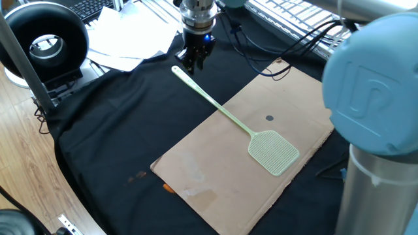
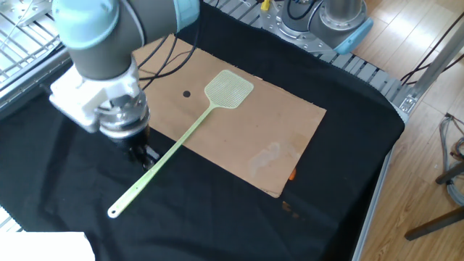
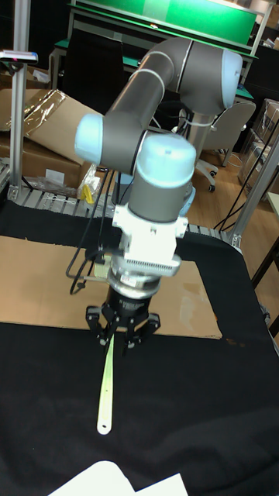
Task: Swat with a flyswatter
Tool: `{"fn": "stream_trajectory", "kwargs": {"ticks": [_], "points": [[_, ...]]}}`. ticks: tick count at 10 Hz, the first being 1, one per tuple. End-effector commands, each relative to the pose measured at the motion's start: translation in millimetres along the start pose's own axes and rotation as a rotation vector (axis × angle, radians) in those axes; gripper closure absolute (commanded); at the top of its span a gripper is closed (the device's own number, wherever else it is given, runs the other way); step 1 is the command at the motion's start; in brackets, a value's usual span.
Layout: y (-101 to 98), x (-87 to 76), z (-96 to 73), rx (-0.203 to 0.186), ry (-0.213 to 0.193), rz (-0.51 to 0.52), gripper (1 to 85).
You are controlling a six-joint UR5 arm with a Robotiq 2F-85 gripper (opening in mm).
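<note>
Robotics lab or engineering workshop. UR5 arm with pale blue joint caps works at table draped in black cloth, cardboard sheet as work surface. Aluminium framing edges table; loose cables, keyboard and papers crowd one end. Behind: office chairs, cardboard boxes, green-topped bench, wood floor.
</note>
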State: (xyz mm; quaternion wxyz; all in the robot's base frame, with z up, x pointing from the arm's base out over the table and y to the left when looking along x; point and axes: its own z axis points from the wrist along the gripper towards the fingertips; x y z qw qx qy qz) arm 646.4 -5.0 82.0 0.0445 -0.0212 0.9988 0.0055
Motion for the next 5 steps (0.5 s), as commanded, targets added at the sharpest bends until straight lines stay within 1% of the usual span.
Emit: {"fn": "stream_trajectory", "kwargs": {"ticks": [1, 2, 5], "points": [[1.6, 10.0, -19.5, -0.007, -0.017, 0.004, 53.3], [1.6, 10.4, -19.9, -0.009, -0.017, -0.005, 55.0], [3.0, 11.0, -19.8, -0.007, -0.013, -0.036, 55.0]]}}
